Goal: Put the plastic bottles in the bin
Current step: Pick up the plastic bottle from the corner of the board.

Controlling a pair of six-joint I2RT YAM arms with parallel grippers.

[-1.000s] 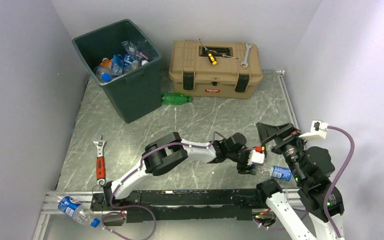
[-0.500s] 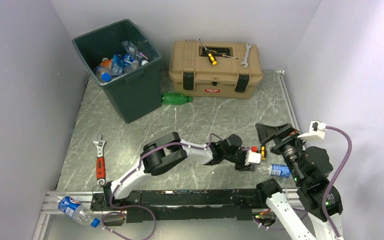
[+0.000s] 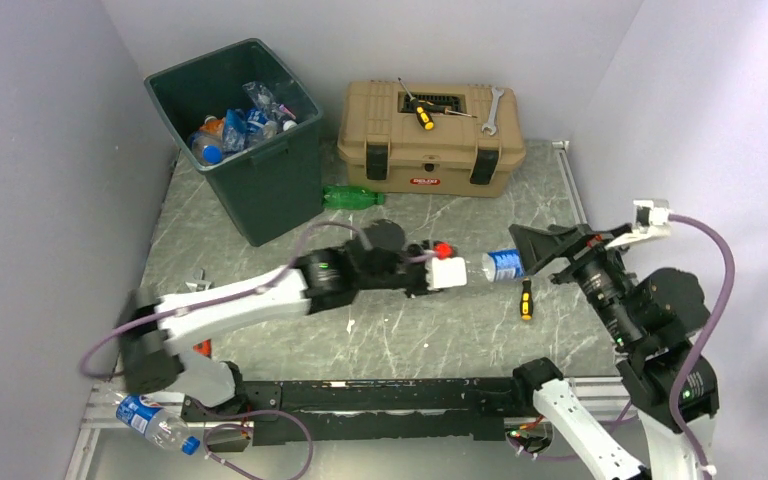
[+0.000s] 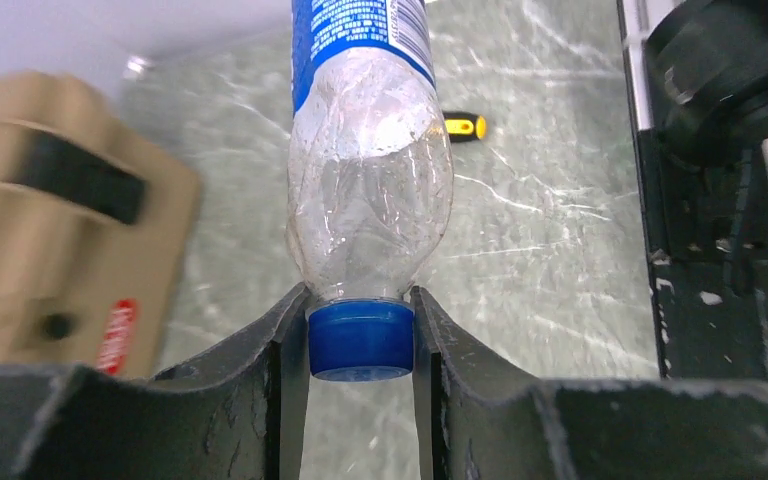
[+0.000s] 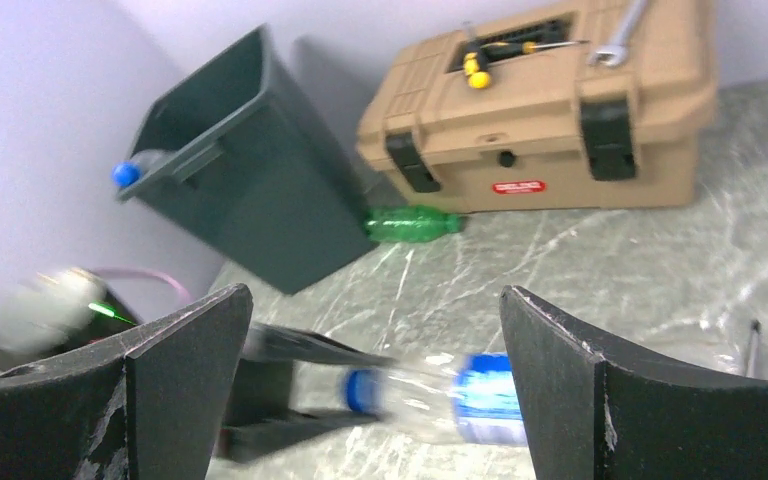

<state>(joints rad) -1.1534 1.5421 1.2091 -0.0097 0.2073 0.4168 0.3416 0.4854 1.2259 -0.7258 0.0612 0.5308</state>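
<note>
My left gripper (image 3: 472,270) is shut on the blue cap (image 4: 360,338) of a clear bottle with a blue label (image 3: 503,264), held off the table at mid right. The bottle's body (image 4: 370,190) points away from the jaws. My right gripper (image 3: 538,255) stands wide open just right of that bottle; in the right wrist view the bottle (image 5: 445,395) lies blurred low between the fingers (image 5: 180,350), untouched. The dark green bin (image 3: 260,190) at the back left holds several bottles (image 3: 235,128). A green bottle (image 3: 352,197) lies by the bin. Another blue-labelled bottle (image 3: 152,420) lies off the front-left corner.
A tan toolbox (image 3: 430,150) stands at the back, with a yellow-handled screwdriver (image 3: 423,115) and a wrench (image 3: 491,110) on its lid. A second yellow-handled screwdriver (image 3: 526,298) lies on the table under the held bottle. The left arm (image 3: 250,295) stretches across the front.
The left gripper shut on the bottle's cap, lifted it off the table and carried it back and left. The left arm swung out; the right gripper rose slightly, still open.
</note>
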